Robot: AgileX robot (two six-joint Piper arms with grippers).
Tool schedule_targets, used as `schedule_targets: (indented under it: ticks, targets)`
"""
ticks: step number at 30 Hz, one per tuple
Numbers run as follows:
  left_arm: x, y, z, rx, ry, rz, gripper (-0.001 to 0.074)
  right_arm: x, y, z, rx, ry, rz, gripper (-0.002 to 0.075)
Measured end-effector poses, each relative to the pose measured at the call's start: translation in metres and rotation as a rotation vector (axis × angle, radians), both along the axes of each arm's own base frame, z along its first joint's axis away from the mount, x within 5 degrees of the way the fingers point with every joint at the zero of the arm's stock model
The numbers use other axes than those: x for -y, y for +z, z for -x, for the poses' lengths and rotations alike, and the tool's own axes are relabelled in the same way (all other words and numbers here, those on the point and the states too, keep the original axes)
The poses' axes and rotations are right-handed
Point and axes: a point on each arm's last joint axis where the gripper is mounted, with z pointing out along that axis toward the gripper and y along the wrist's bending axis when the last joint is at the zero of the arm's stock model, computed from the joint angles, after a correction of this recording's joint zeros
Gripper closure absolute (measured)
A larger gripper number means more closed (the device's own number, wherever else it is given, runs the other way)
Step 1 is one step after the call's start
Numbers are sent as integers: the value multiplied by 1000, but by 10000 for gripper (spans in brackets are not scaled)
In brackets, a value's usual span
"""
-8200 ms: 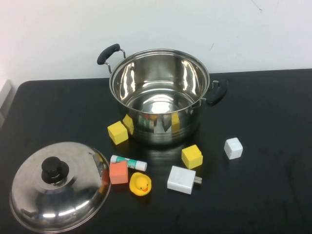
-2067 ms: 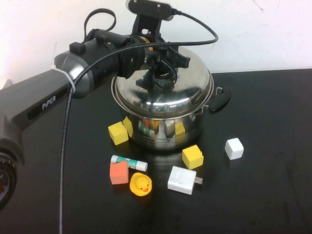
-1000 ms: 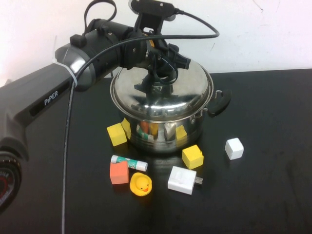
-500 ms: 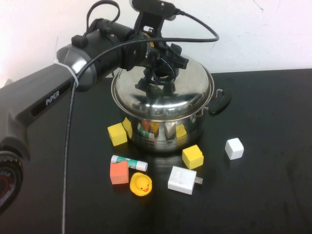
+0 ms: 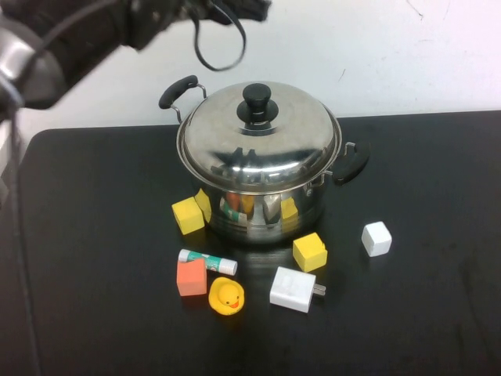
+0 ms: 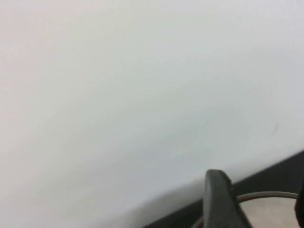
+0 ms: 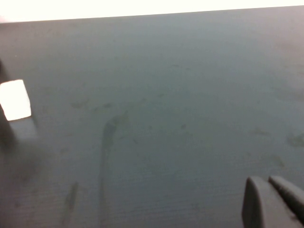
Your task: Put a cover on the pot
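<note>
1. Now the pot (image 5: 262,205) stands at the back middle of the black table (image 5: 438,313), with the domed lid (image 5: 258,141) seated on its rim and the lid's black knob (image 5: 257,100) upright and untouched.
2. Two black handles show on the pot, one at the back left (image 5: 176,88) and one at the right (image 5: 350,164).
3. Left arm (image 5: 70,35) is raised at the top left corner, blurred, well apart from the lid; the left gripper (image 6: 259,202) shows in the left wrist view with a dark finger (image 6: 221,199) on one side and another at the frame's edge, spread with nothing between them.
4. Right gripper (image 7: 270,202) hangs over bare table; only finger parts at the corner show, and they are pressed together.
5. Around the pot's front lie two yellow blocks (image 5: 188,215) (image 5: 309,251), a white cube (image 5: 376,238), a glue stick (image 5: 207,262), an orange block (image 5: 190,277), a yellow duck (image 5: 226,296) and a white charger (image 5: 293,289).
</note>
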Motion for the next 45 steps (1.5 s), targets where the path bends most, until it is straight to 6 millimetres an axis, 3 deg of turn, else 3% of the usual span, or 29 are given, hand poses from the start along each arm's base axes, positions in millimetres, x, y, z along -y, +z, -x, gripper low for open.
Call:
schedule_targets:
  ticks: [3,7,9,14,19,24,36,41,45]
  targets:
    - [-10,20,14,29,23,-14,463,0,0,0,0,0,0,728]
    - [-26,54,40,88,50,16,647,0,0,0,0,0,0,728]
    - [-35,73,56,129,59,48,694,0,0,0,0,0,0,728]
    - [-61,121,104,240,84,172,729,0,0,0,0,0,0,728]
    - [-88,140,153,302,103,235,734,0,0,0,0,0,0,728]
    - [-111,116,193,266,129,250,735,0,0,0,0,0,0,728]
    - [-161,7,277,172,227,306,735,0,0,0,0,0,0,728]
    - [-171,-30,296,149,238,289,735,0,0,0,0,0,0,728]
    - [-176,-43,305,150,239,293,735,0,0,0,0,0,0,728]
